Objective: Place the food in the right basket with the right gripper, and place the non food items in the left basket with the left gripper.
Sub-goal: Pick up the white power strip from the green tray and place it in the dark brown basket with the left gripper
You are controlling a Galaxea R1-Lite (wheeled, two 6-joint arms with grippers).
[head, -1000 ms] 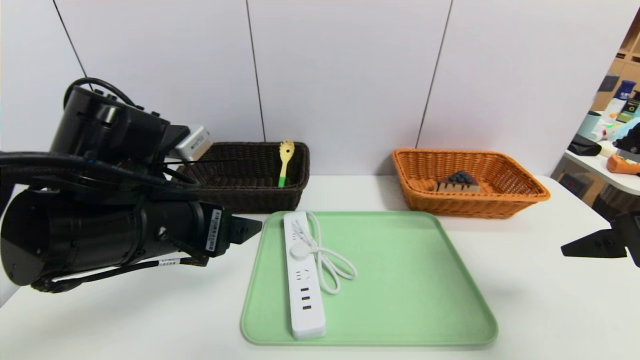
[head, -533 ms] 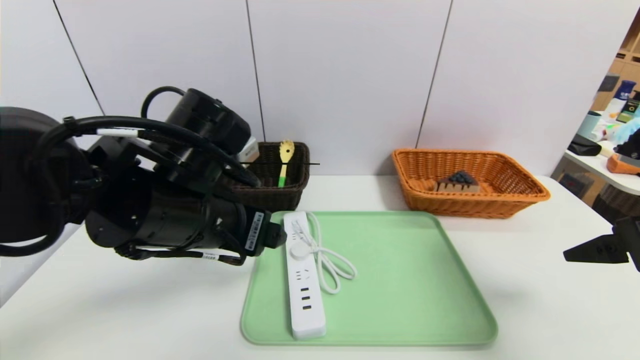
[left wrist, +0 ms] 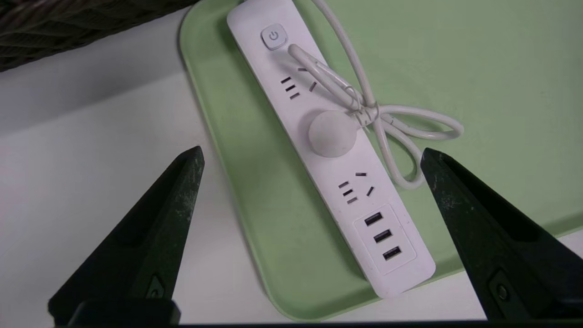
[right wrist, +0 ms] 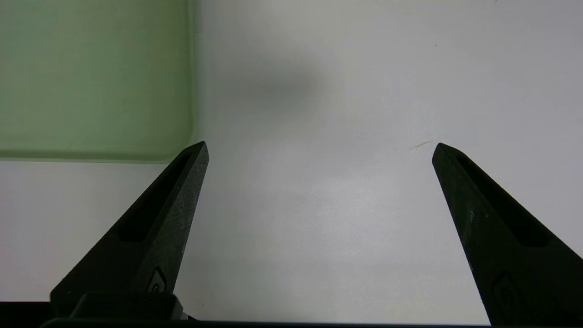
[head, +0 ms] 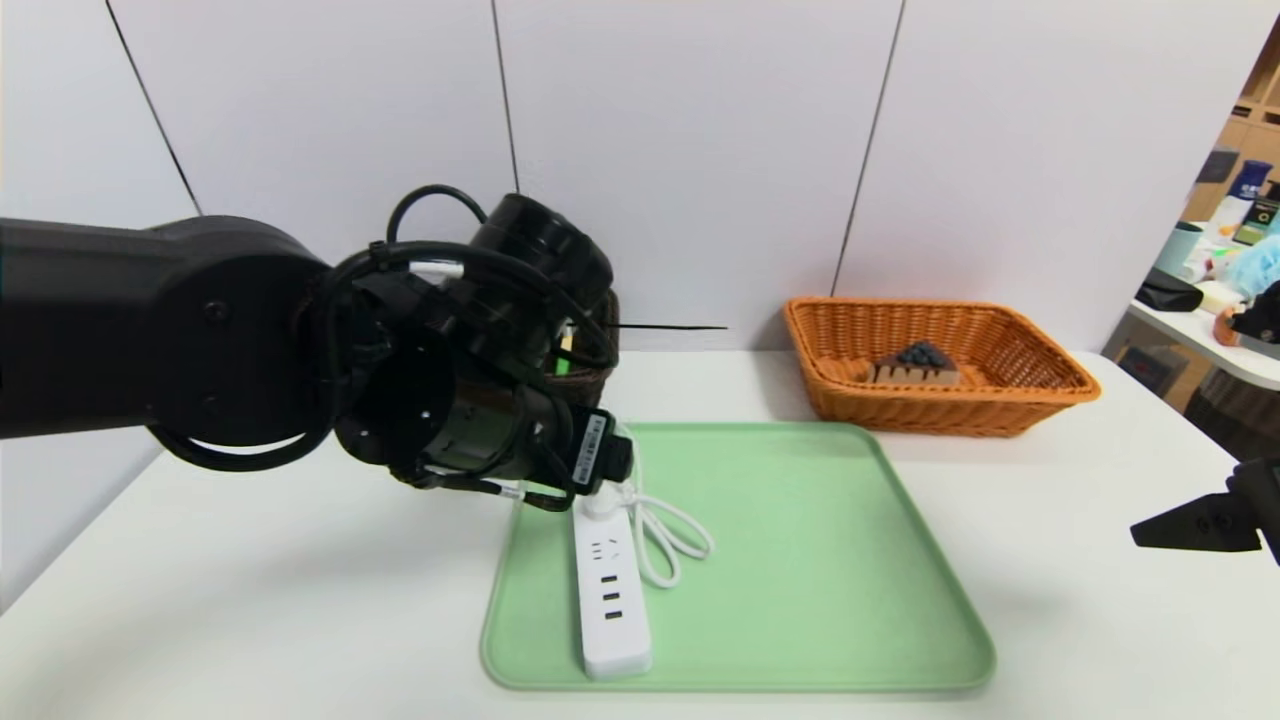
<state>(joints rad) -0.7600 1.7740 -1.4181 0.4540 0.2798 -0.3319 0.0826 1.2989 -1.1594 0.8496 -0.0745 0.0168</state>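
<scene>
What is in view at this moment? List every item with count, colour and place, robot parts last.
power strip: one, white, along the tray's left side, cord coiled beside it, plug resting on top.
tray: one, light green, centre of the table.
cake slice: one, brown with dark berries, inside the orange basket.
orange basket: one, orange-tan wicker, behind the tray to the right.
dark basket: one, dark brown wicker, behind the tray to the left, mostly hidden by the left arm.
table: one, white.
clutter: assorted, on a side table at far right.
left gripper: one, black, open above the power strip.
right gripper: one, black, open over bare table right of the tray.
</scene>
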